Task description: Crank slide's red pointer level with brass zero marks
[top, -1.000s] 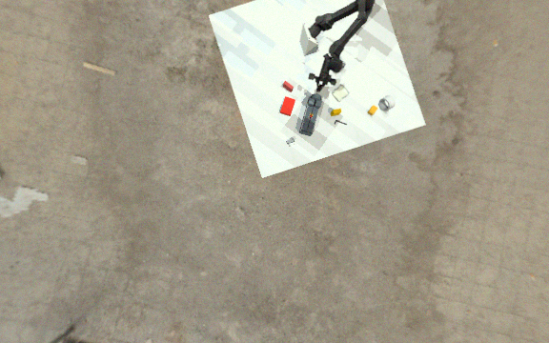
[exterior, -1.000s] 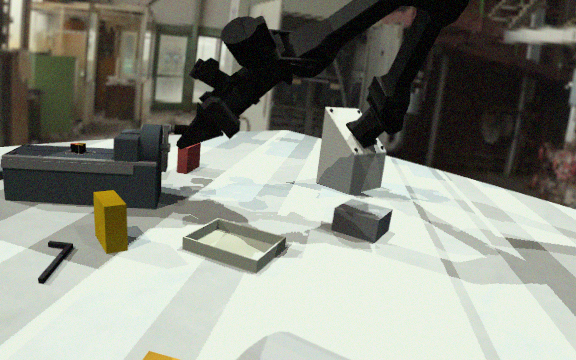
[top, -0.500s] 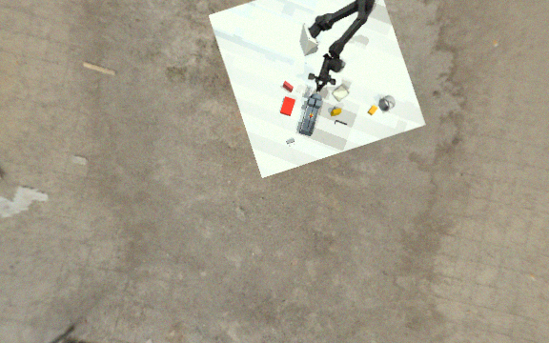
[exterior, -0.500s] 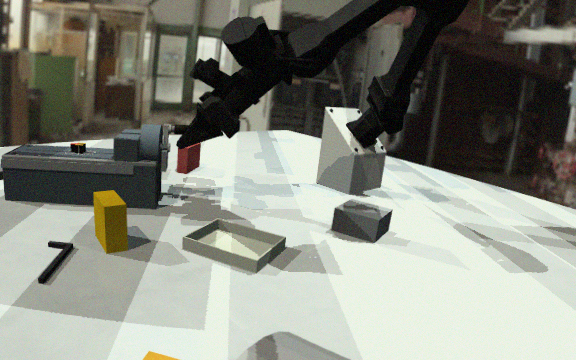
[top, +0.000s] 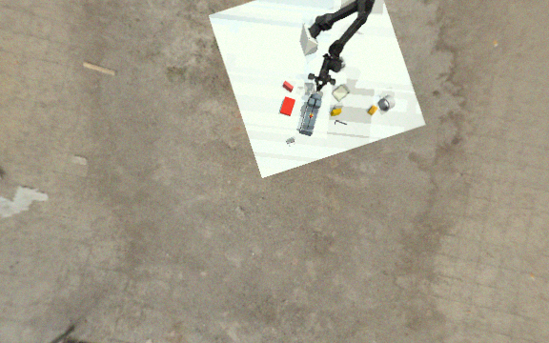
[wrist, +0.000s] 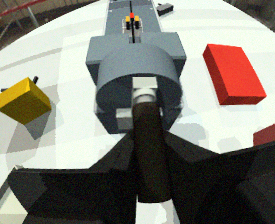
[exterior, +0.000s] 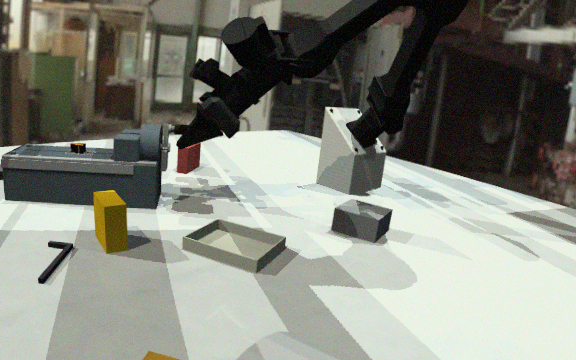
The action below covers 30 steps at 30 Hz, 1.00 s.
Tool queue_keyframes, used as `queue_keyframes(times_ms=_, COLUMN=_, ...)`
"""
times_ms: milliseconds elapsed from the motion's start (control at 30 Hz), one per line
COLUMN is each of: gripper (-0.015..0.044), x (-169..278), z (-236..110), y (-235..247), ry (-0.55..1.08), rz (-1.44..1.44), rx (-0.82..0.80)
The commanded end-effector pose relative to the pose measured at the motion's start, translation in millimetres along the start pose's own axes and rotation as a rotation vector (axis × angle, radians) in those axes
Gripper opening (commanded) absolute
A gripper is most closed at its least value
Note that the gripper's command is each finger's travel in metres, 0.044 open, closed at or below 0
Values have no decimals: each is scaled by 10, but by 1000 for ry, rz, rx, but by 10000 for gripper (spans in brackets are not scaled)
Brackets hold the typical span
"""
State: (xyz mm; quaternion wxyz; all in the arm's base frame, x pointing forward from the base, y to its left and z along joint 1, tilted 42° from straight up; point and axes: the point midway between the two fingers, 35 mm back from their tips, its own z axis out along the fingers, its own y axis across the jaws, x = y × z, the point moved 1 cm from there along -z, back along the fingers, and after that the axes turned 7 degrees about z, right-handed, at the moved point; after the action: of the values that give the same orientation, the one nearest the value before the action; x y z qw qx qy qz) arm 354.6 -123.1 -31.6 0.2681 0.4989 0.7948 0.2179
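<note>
The blue-grey machine (top: pixel 307 126) (exterior: pixel 80 186) (wrist: pixel 138 58) lies at the arm's front, with its round crank housing facing the arm. My gripper (top: pixel 318 90) (exterior: pixel 182 143) (wrist: pixel 144 133) is shut on the crank's dark brown handle (wrist: pixel 151 172), one finger on each side of it. In the wrist view the handle joins a pale crank arm (wrist: pixel 144 82) at the upper part of the housing. The red pointer (wrist: pixel 132 15) shows between the two brass zero marks (wrist: pixel 127 20) (wrist: pixel 137 20), looking slightly toward the machine's far end. The frames are too coarse to tell whether they are exactly level.
A red box (top: pixel 287 106) (wrist: pixel 234 75) and a smaller red block (top: pixel 288 86) (exterior: pixel 188 158) stand on one side of the machine. A yellow block (top: pixel 335 111) (exterior: pixel 110 222) (wrist: pixel 24 101), a shallow tray (exterior: pixel 220 265) and a hex key (exterior: pixel 56 263) are on the other.
</note>
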Motion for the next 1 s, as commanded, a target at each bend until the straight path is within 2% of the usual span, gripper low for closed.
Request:
queue_keyframes(times_ms=0, gripper=0, x=-4, z=3, y=-90, ry=-5, rz=10, rx=23)
queue_keyframes(times_ms=967, gripper=0, x=2, z=14, y=-115, ry=-5, rz=10, rx=23)
